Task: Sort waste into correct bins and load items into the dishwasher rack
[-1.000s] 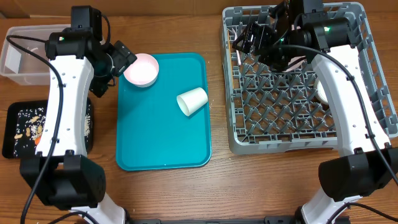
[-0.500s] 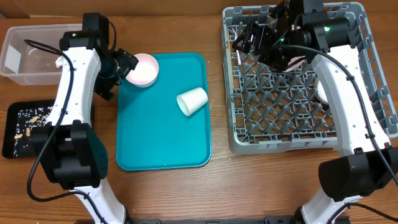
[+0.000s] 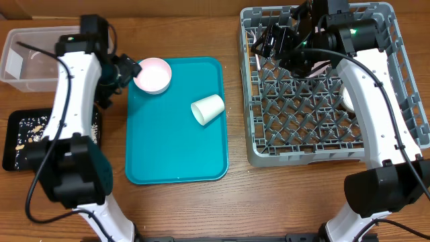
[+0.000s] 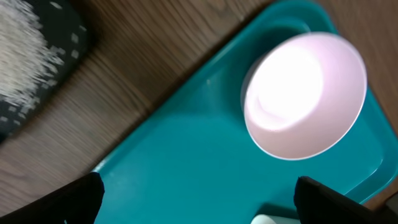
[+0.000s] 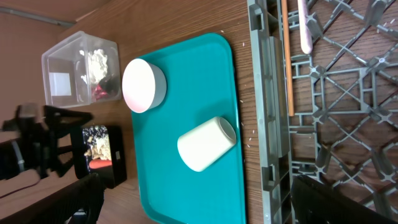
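A pale pink bowl (image 3: 153, 74) stands at the far left corner of the teal tray (image 3: 176, 158). A white cup (image 3: 208, 109) lies on its side mid-tray. My left gripper (image 3: 125, 68) is open and empty just left of the bowl; in the left wrist view (image 4: 199, 202) the bowl (image 4: 305, 93) lies ahead of the fingers. My right gripper (image 3: 270, 43) is open and empty over the far left corner of the grey rack (image 3: 269, 151). A white bowl (image 3: 347, 98) in the rack is partly hidden by the right arm.
The black tray (image 3: 12, 121) at the left holds nuts and rice, and a carrot stick (image 5: 99, 165). The clear tub (image 3: 13, 47) at the far left holds tissue (image 5: 96, 61) and a red wrapper (image 5: 99, 92). Thin utensils (image 5: 285, 56) lie in the rack.
My left arm has swung and its gripper has shifted slightly left beside the bowl. The bowl, the cup and the right arm have not moved.
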Robot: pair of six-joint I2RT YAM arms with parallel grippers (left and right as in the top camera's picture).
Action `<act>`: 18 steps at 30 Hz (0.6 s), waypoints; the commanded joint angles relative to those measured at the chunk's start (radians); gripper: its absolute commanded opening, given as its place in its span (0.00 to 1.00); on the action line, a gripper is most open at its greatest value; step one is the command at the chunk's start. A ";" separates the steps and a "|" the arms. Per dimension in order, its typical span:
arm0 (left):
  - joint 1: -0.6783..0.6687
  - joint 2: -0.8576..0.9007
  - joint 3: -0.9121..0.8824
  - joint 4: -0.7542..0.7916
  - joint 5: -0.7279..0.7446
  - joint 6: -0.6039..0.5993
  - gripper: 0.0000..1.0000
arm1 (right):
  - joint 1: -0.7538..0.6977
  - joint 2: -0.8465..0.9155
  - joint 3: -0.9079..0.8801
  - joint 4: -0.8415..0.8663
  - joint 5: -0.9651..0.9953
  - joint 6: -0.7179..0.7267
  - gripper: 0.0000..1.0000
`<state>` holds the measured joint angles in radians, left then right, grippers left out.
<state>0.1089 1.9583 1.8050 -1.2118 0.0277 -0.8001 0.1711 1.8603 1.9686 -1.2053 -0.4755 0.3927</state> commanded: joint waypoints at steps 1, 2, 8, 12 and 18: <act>0.062 -0.126 0.041 0.007 -0.070 0.037 1.00 | 0.003 -0.001 -0.004 0.004 -0.012 0.004 1.00; 0.084 -0.144 0.042 0.016 -0.102 0.037 1.00 | 0.003 -0.001 -0.004 0.004 -0.012 0.004 1.00; 0.263 -0.183 0.043 -0.019 -0.182 0.007 1.00 | 0.003 -0.001 -0.004 0.077 -0.013 0.005 1.00; 0.350 -0.169 0.042 -0.070 -0.137 0.008 1.00 | 0.004 -0.001 -0.004 0.120 -0.180 0.008 1.00; 0.386 -0.159 0.042 -0.098 -0.129 0.008 1.00 | 0.189 -0.001 -0.004 0.316 -0.093 0.009 0.99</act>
<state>0.4919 1.7863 1.8381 -1.3006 -0.1120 -0.7856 0.2222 1.8603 1.9652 -0.9421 -0.6342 0.3996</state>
